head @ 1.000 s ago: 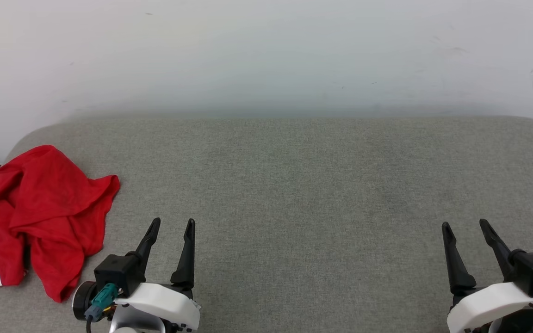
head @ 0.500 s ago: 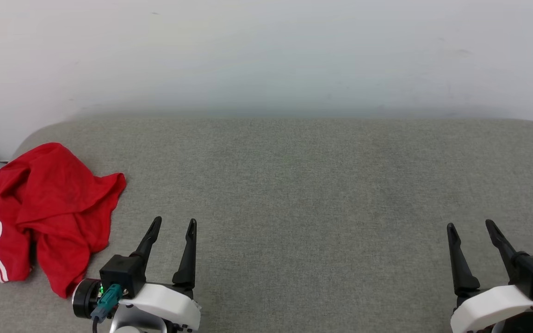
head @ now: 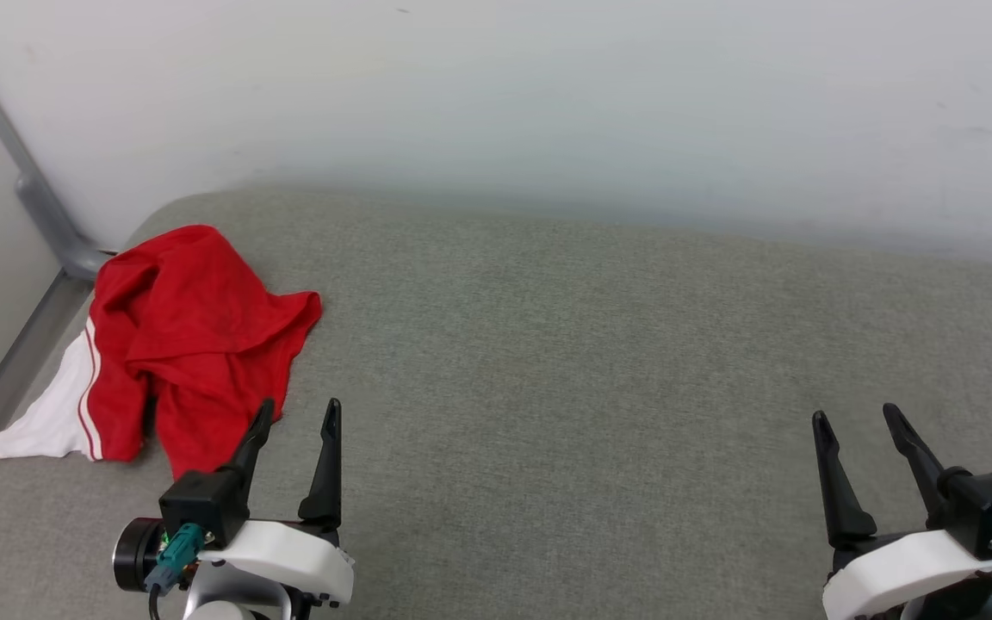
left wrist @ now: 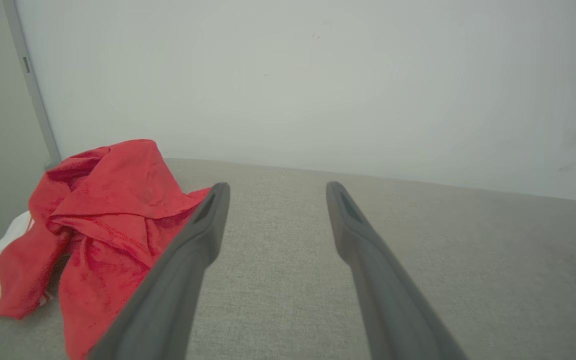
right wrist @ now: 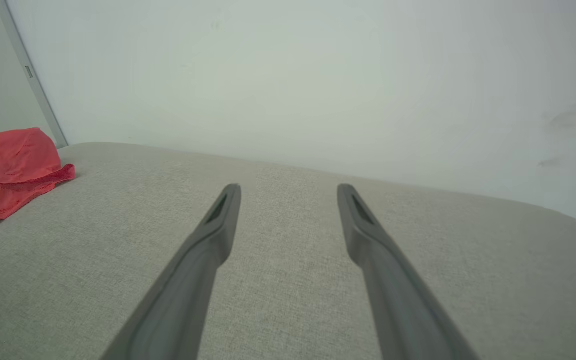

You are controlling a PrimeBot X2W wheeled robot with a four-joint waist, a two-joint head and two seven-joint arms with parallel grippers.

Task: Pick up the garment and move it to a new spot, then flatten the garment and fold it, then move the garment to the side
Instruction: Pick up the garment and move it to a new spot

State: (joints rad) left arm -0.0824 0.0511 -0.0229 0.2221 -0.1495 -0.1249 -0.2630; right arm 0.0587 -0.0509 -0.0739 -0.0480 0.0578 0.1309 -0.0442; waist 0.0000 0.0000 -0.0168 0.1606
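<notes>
A: Where's the shirt?
B: The crumpled red shirt lies at the bench's far left corner, just beyond the left tool. That and the right tool gape wide, empty.
A: Handling?
B: Likely light, soft, floppy; pinch a raised fold.

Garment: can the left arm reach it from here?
Probably yes. The left gripper is open, close beside the near edge of the crumpled garment, and nothing lies between them on the grey cushion.
</notes>
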